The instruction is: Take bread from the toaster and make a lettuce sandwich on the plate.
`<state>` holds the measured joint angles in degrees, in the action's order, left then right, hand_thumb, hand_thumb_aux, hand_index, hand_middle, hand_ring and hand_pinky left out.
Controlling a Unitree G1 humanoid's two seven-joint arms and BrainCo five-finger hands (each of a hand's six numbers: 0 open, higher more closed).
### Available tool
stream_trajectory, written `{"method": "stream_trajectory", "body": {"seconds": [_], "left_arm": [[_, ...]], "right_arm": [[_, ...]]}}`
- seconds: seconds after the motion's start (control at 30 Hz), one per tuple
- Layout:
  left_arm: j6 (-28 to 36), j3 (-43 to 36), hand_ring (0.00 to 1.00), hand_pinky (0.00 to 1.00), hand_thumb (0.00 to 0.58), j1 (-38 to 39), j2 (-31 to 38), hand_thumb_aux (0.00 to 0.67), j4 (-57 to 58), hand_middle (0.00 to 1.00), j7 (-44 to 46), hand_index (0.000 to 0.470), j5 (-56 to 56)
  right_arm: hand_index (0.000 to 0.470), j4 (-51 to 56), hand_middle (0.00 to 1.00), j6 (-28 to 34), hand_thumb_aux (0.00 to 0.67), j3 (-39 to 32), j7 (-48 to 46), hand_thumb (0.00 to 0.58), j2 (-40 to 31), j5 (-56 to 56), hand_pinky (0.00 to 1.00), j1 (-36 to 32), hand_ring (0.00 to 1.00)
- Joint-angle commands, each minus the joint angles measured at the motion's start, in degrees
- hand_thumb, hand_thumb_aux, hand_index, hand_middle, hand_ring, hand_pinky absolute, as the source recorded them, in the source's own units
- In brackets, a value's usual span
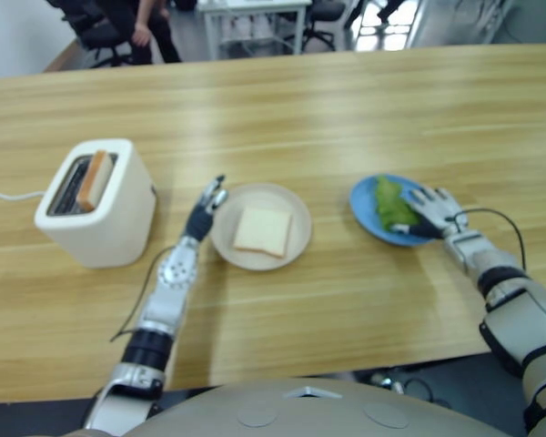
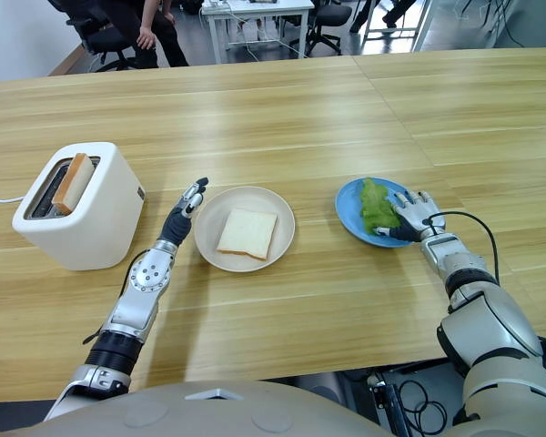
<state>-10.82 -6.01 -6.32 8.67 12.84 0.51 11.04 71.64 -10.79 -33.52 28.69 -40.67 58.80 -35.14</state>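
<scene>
– Lettuce (image 2: 375, 206) is the step in hand, I reckon. It lies on the blue plate (image 2: 349, 221), and the right hand (image 2: 417, 215) sits at that plate's near right edge, touching the leaf or just beside it.

– Has it got hold of it?

– Not yet, from where I stand; the hand is still open.

– And the other one?

– The left hand (image 2: 184, 214) is open, stretched out flat and holding nothing, just beside the left rim of the beige plate (image 2: 207, 248). One slice of bread (image 2: 247, 232) lies flat in the middle of that plate. A second slice (image 2: 74, 182) stands in the toaster (image 2: 91, 228) at the left of the bench (image 2: 346, 300).

– So how should it go about it?

– Take the leaf by its near edge, firmly enough that it doesn't slip. Lift it clear of the blue rim before carrying it across, or the plate may drag along. Lettuce is limp and will likely droop or fold. I'd lower it over the middle of the slice and let go low, so it settles flat inside the crust. The left hand could steady the beige plate, provided it keeps out of the path.
</scene>
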Motion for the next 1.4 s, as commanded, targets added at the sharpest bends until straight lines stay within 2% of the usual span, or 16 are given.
{"method": "stream_trajectory", "body": {"seconds": [0.03, 0.5, 0.53, 0.57, 0.6, 0.8, 1.03, 1.4], "left_arm": [[0.02, -0.33, 0.00, 0.00, 0.000, 0.34, -0.05, 0.000, 1.00, 0.00, 0.24, 0.000, 0.33], [-0.64, -0.22, 0.00, 0.00, 0.000, 0.21, -0.04, 0.000, 1.81, 0.00, 0.12, 0.000, 0.36], [-0.73, -0.18, 0.00, 0.00, 0.000, 0.28, -0.01, 0.000, 1.83, 0.00, 0.10, 0.000, 0.34], [-0.82, -0.13, 0.00, 0.00, 0.000, 0.33, 0.01, 0.000, 1.89, 0.00, 0.07, 0.000, 0.32], [-0.95, -0.07, 0.00, 0.00, 0.000, 0.32, 0.03, 0.000, 2.08, 0.00, 0.02, 0.000, 0.29], [-1.48, 0.13, 0.00, 0.00, 0.000, 0.33, 0.03, 0.000, 2.78, 0.00, -0.27, 0.000, 0.16], [-2.10, 0.30, 0.00, 0.00, 0.000, 0.09, -0.13, 0.000, 4.00, 0.00, -0.39, 0.000, -0.09], [-2.74, 1.03, 0.00, 0.00, 0.000, -0.12, -0.20, 0.000, 5.12, 0.00, -0.55, 0.000, -0.66]], "right_arm": [[0.460, 1.53, 0.00, -0.64, 0.670, -1.37, -1.01, 0.580, 0.58, -0.96, 0.00, 1.03, 0.00], [0.460, 0.45, 0.00, -1.96, 0.670, -1.10, 0.07, 0.580, -0.57, -3.88, 0.00, 1.11, 0.00], [0.460, 0.02, 0.87, -2.31, 0.670, -0.83, 0.43, 0.580, -0.83, -4.32, 0.87, 1.19, 0.87], [0.460, -0.46, 0.87, -2.64, 0.670, -0.44, 0.88, 0.580, -1.10, -4.87, 0.87, 1.33, 0.87], [0.460, -1.37, 1.00, -3.20, 0.670, 0.28, 1.26, 0.580, -1.68, -5.72, 1.00, 1.52, 1.00], [0.460, -8.65, 1.00, -4.94, 0.670, 2.97, 2.96, 0.580, -5.38, -8.71, 1.00, 3.20, 1.00], [0.460, -26.23, 1.00, -3.22, 0.670, 8.26, 0.63, 0.580, -9.94, -11.06, 1.00, 8.67, 1.00], [0.460, -45.12, 1.00, 0.60, 0.670, 15.40, -5.74, 0.580, -10.51, -12.00, 1.00, 14.91, 1.00]]}}
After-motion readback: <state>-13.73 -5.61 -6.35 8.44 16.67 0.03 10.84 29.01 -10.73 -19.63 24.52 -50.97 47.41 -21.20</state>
